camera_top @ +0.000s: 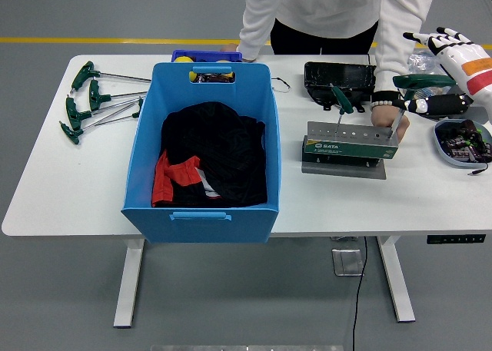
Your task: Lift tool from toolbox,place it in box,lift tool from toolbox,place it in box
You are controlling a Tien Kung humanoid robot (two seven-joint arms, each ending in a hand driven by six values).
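Observation:
A grey tool rack (350,140) stands on the table to the right of the blue box (146,147). A green T-handle wrench (423,81) stands in the rack's right end, and a person's hand (387,114) holds its shaft. A second green-handled tool (340,98) leans in the rack's left part. My right hand (419,73) comes in from the upper right, open, with white fingers above the T-handle and a dark thumb below it. I cannot tell whether it touches the handle. The left hand is out of view.
The blue box holds black and red cloth (211,163). Several green T-handle wrenches (92,99) lie at the table's left. A black tray (338,78) sits behind the rack, and a grey bowl (440,140) of small parts is at the far right.

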